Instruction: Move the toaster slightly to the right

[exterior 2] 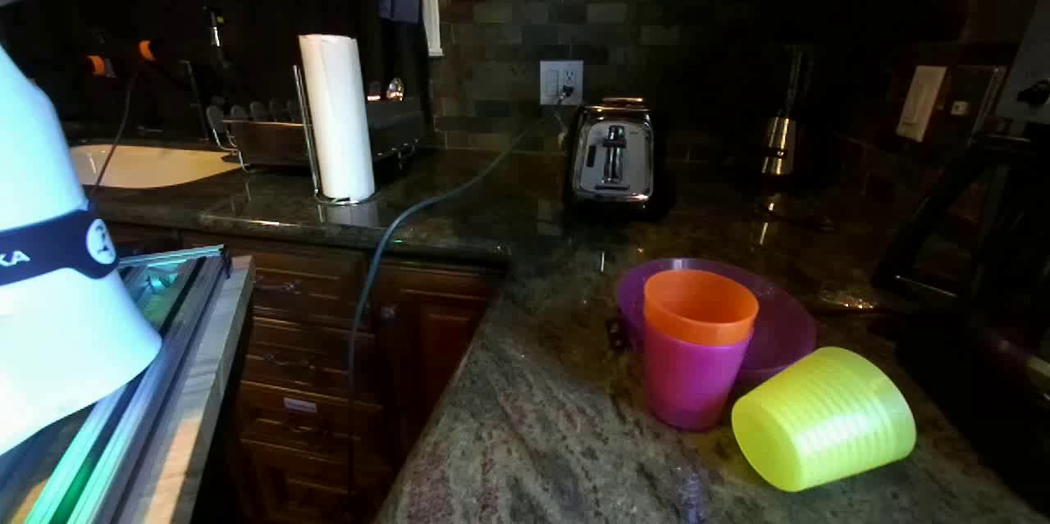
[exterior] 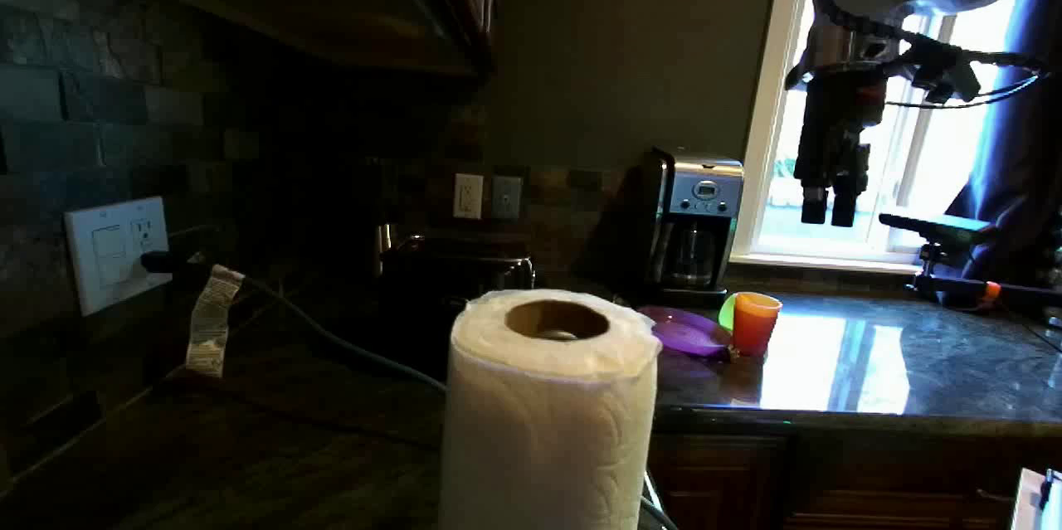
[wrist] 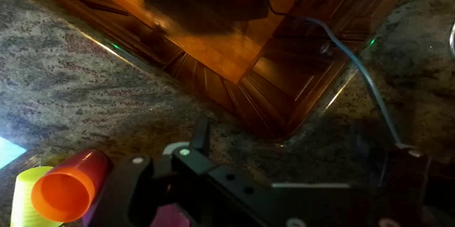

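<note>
The toaster (exterior 2: 614,155), with a chrome end and dark sides, stands on the counter by the back wall in an exterior view. It also shows as a dark box (exterior: 456,269) with glinting edges behind the paper towel roll (exterior: 552,422). It cannot be made out in the wrist view. My gripper (exterior: 828,211) hangs high in front of the window, above the counter and well apart from the toaster. In the wrist view the gripper (wrist: 283,136) has its fingers wide apart, with nothing between them but the counter below.
A coffee maker (exterior: 701,215) stands by the window. A purple plate (exterior 2: 787,344), an orange cup (exterior 2: 701,307) nested in a pink cup (exterior 2: 693,385), and a lying yellow cup (exterior 2: 824,421) are on the counter. A blue-grey cord (exterior 2: 459,189) runs from the outlet over the counter edge.
</note>
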Controlling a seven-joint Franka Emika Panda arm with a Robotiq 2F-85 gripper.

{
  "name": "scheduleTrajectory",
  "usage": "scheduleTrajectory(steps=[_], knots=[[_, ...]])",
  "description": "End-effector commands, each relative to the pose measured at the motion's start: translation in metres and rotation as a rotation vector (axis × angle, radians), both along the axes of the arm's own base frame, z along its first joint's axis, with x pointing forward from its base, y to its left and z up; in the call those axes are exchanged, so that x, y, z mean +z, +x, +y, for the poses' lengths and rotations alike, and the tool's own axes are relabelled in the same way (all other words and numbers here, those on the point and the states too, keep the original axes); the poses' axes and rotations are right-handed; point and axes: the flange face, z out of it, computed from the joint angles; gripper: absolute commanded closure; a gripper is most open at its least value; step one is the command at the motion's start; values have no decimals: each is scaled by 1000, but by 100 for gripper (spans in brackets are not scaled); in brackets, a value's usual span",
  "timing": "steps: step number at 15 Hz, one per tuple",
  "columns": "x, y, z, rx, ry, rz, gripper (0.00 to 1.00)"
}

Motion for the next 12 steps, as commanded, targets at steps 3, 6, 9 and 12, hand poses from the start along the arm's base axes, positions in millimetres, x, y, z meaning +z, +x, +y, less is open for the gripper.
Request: scheduleTrajectory(steps=[3, 6, 9, 12], knots=[[0, 0, 0, 0, 0, 1, 0], [0, 0, 0, 0, 0, 1, 0], [0, 0, 0, 0, 0, 1, 0], [-2, 3, -2, -11, -17, -6, 0]])
